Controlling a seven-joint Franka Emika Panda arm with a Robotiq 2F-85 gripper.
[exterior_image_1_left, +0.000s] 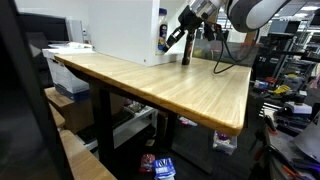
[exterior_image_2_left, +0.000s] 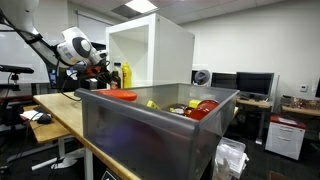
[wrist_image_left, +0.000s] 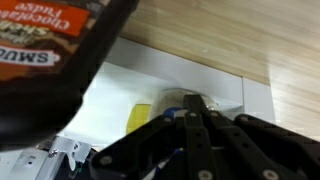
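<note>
Beside the fingers (wrist_image_left: 195, 112) — pressed together — a brown chocolate-fudge bottle (wrist_image_left: 50, 60), wrist view.

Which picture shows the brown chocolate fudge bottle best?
The wrist view. The chocolate fudge bottle fills its top left corner, close enough to read the label, up left of the shut gripper. In both exterior views it is too far off and small to read.

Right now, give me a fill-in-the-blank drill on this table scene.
The gripper is ___, not open.
The label on the dark bottle reads Chocolate ___.
The table top is made of ___.
The big box by the gripper is coloured ___.
Missing: shut, Fudge, wood, white.
</note>
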